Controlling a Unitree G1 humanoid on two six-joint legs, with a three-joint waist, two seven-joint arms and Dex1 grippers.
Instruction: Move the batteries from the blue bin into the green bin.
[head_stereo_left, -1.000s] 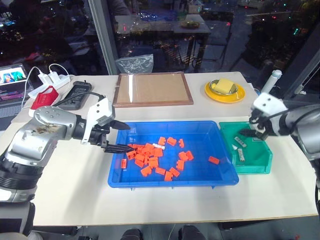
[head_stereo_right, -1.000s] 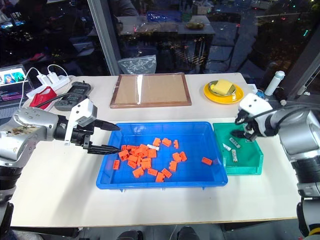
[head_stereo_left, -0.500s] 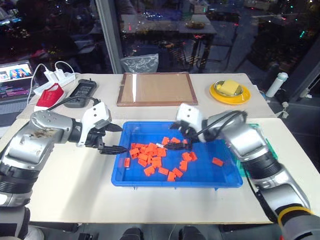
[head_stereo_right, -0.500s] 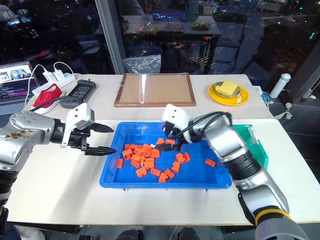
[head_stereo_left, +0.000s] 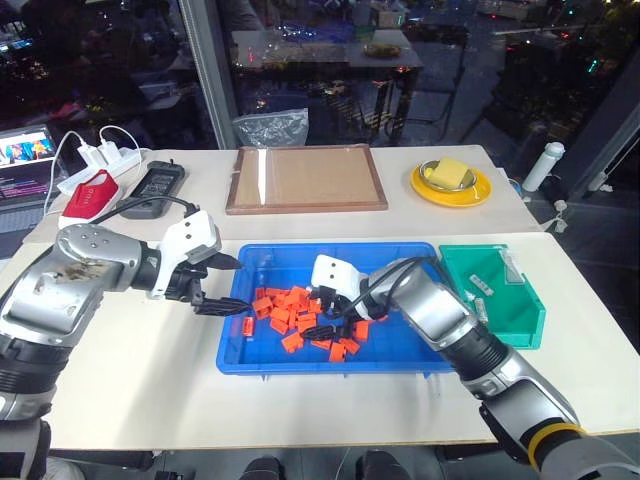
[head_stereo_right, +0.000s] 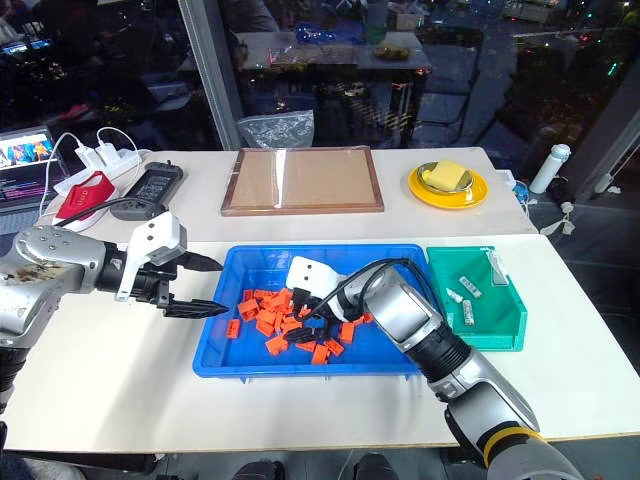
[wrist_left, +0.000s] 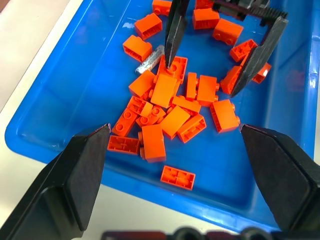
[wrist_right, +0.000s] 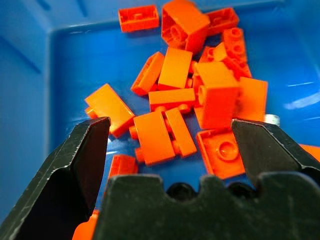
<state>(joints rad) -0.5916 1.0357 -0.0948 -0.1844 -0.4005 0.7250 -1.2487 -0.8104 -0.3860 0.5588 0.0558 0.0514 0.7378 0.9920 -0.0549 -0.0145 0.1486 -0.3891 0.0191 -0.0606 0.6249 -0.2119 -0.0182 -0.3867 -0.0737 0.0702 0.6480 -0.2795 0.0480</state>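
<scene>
The blue bin (head_stereo_left: 330, 247) lies mid-table and holds several orange blocks (head_stereo_left: 283, 308). One battery (wrist_left: 150, 60) lies among the blocks, just beside a finger of my right gripper. My right gripper (head_stereo_left: 325, 315) hangs low over the block pile, open, nothing between its fingers; it also appears from the left wrist (wrist_left: 202, 79) and in its own wrist view (wrist_right: 170, 145). My left gripper (head_stereo_left: 228, 285) is open at the blue bin's left rim, empty. The green bin (head_stereo_left: 520, 320) sits right of the blue bin, with batteries (head_stereo_right: 470, 291) lying inside.
A wooden-framed board (head_stereo_left: 305, 178) and a yellow dish (head_stereo_left: 450, 183) lie behind the bins. A black device (head_stereo_left: 150, 188), a red object (head_stereo_left: 88, 196) and a power strip (head_stereo_left: 100, 160) sit at the back left. A white bottle (head_stereo_left: 543, 163) stands at the far right.
My right gripper swung left from over the green bin to low over the orange blocks in the blue bin, staying open. The left gripper stayed where it was.
</scene>
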